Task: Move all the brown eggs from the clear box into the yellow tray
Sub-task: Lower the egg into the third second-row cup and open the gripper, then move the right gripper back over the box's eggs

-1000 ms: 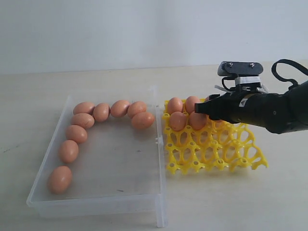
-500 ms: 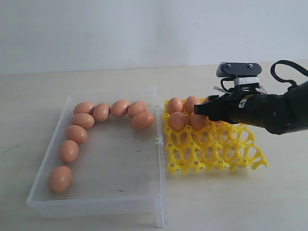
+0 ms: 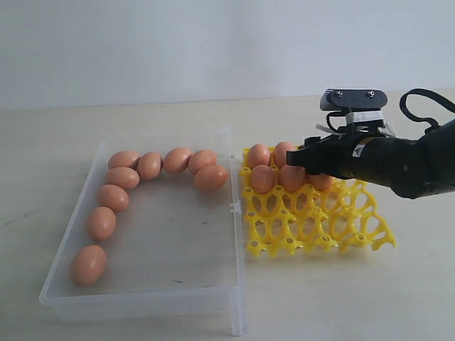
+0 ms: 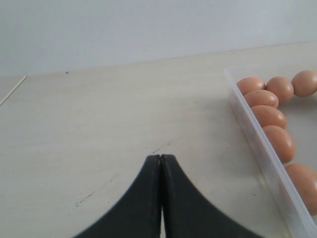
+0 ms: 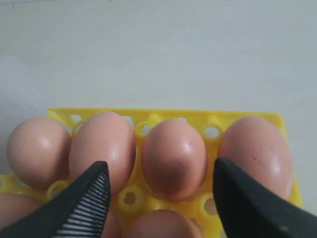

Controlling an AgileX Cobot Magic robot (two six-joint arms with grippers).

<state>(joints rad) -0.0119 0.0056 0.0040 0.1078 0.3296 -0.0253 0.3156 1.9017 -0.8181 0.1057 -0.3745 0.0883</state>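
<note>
While the right end effector (image 5: 159, 167) hangs over the far rows of the yellow tray (image 3: 313, 226), its two black fingers (image 5: 89, 198) stand spread wide, one to each side of a brown egg (image 5: 174, 158) that sits in its own cup. Neither finger appears to touch that shell, and nothing is pinched between them. From the right wrist view, four eggs sit side by side in the row along the tray's edge, and parts of more eggs show in the next row, partly hidden behind the fingers.

Seen from the exterior view, the tray lies flat on the pale table (image 3: 341, 302), just beside the right wall of the clear box (image 3: 142, 302), near the box's small clasp. The eggs in the tray are gathered in its two far rows, toward the corner nearest the box, and the dark arm reaches in over them from the right.

Inside the clear box, nine brown eggs (image 3: 177, 160) lie on their sides. Several form a touching, curved line along the far wall, and the rest run down the left wall, with the nearest one lying a little apart from its neighbour.

As for the left end effector (image 4: 161, 157), its fingers are pressed together, tip to tip, holding nothing. It sits above bare table just outside one wall of the box, and a row of eggs shows on the far side of that wall.
</note>
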